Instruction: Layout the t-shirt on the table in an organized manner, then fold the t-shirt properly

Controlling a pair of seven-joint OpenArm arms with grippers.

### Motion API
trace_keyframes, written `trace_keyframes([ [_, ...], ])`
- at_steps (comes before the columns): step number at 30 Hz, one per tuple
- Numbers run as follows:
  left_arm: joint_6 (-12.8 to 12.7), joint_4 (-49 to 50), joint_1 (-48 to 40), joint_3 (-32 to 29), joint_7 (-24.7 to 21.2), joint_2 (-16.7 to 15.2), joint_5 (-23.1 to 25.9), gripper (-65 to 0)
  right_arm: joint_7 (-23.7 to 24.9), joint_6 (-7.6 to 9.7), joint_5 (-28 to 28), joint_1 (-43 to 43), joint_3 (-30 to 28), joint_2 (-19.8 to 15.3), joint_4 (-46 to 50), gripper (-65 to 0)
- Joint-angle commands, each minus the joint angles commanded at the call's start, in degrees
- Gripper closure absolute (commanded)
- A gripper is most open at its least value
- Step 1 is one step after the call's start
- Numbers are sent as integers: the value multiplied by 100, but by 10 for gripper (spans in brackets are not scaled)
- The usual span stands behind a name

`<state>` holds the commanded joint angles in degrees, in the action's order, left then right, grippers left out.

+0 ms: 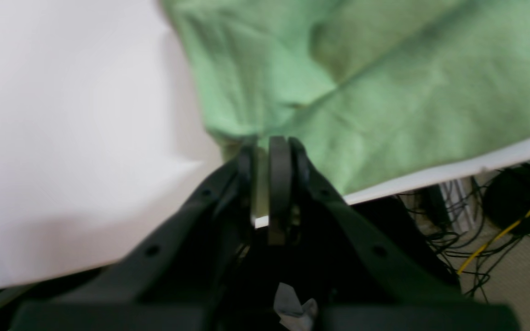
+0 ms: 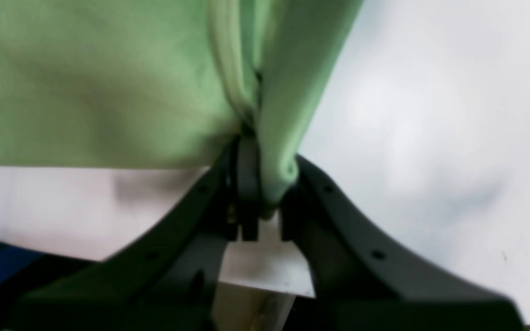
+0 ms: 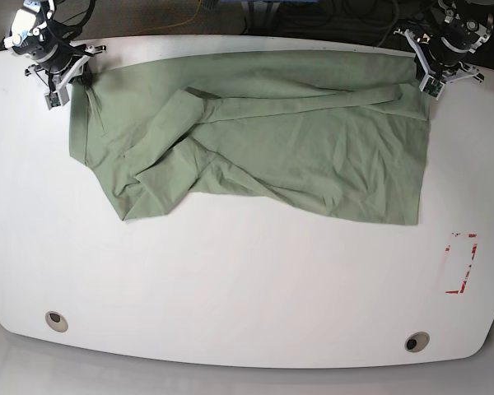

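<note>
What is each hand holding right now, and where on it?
Both hold the t-shirt: the right hand pinches a bunched corner edge, the left hand grips the opposite corner near the table edge.

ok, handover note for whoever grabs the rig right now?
Left claw: shut on a corner of the t-shirt near the table edge, on the base view's right.
Right claw: shut on the shirt's opposite far corner.
Shirt: stretched between both claws along the far edge, near part rumpled, one sleeve folded over.
Done: both corners gripped.
Left: flatten it, then fold.
</note>
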<state>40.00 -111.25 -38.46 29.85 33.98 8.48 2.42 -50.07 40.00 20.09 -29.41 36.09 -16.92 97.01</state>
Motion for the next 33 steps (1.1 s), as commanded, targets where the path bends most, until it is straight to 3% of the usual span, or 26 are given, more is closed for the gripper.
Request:
trace_keyframes([
  [12,0,62,26,-26,0,0,0,-29,0,0,0,0,0,0,0,-25],
  [23,0,281,589,-343,0,167,35,-29,0,0,0,0,0,132,0,-25],
  [33,0,281,1204,-589,9,167,782,-29,0,0,0,-9,0,141,0,-25],
])
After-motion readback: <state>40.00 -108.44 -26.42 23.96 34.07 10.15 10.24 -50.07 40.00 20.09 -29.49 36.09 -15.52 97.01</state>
